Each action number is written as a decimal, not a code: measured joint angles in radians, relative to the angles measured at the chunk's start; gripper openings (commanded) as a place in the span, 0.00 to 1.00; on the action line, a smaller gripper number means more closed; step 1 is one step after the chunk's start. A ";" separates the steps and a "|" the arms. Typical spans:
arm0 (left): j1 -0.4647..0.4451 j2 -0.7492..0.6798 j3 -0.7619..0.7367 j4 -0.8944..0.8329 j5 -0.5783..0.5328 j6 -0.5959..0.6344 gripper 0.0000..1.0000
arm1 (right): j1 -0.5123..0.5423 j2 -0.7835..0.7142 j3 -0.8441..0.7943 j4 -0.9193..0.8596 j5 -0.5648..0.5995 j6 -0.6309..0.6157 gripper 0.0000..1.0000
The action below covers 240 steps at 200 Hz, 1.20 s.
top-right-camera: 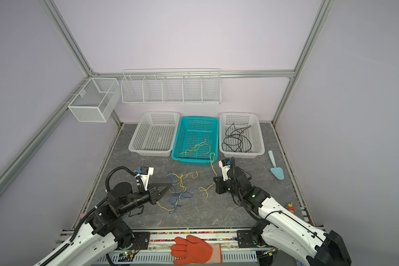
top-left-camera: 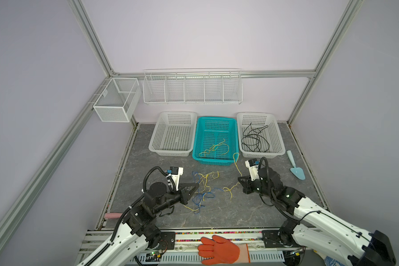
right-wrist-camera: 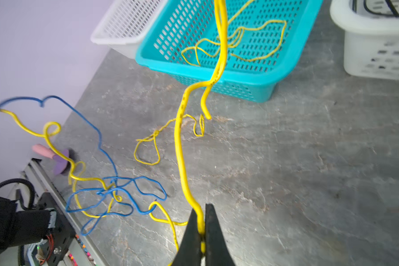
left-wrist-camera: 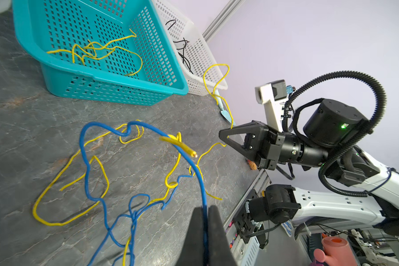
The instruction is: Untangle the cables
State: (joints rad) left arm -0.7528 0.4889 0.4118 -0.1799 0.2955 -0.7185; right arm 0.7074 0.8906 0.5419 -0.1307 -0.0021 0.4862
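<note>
Orange glove (top-left-camera: 219, 249): lies at the front edge, unused.
Left gripper (left-wrist-camera: 205, 208): pinched on blue cable (left-wrist-camera: 202, 191).
Right gripper (right-wrist-camera: 201, 208): pinched on yellow cable (right-wrist-camera: 177, 147).
Cables (top-left-camera: 203, 191): tangled on table (top-left-camera: 240, 211), between both grippers.
Advice: pull apart slowly and watch the crossings.

I read the table (top-left-camera: 217, 216) as bare and passable along the middle of its near edge. The cables (right-wrist-camera: 221, 34) sprawl mid-table, baskets (top-left-camera: 211, 159) wall the far edge, and a trowel (top-left-camera: 296, 169) lies near the right edge.

Yellow, blue and black cables (left-wrist-camera: 202, 191); grey veined table (top-left-camera: 240, 207); teal perforated basket (top-left-camera: 211, 161); orange glove (top-left-camera: 219, 251)
</note>
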 measured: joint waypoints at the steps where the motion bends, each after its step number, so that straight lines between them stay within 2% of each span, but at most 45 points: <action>1: 0.000 0.001 -0.002 0.003 0.001 -0.002 0.00 | 0.000 0.000 0.000 0.003 -0.001 0.000 0.06; 49: 0.000 0.017 -0.029 0.100 0.043 -0.037 0.00 | 0.032 0.100 -0.015 0.191 0.011 -0.007 0.06; 91: 0.000 0.039 -0.034 0.148 0.073 -0.055 0.00 | 0.114 0.224 -0.002 0.270 0.101 -0.033 0.06; 164: 0.000 0.022 -0.046 0.165 0.111 -0.063 0.00 | 0.152 0.304 0.005 0.383 0.224 -0.057 0.06; 192: 0.000 -0.013 -0.045 0.123 0.117 -0.053 0.00 | 0.153 0.298 0.005 0.379 0.283 -0.070 0.06; 240: 0.000 -0.126 0.039 -0.085 0.089 0.006 0.00 | 0.154 0.213 0.003 0.322 0.389 -0.072 0.06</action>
State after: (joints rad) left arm -0.7525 0.3626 0.4507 -0.2649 0.3847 -0.7124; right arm 0.8612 1.1038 0.5449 0.1909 0.3874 0.4145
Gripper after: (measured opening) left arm 0.048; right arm 0.061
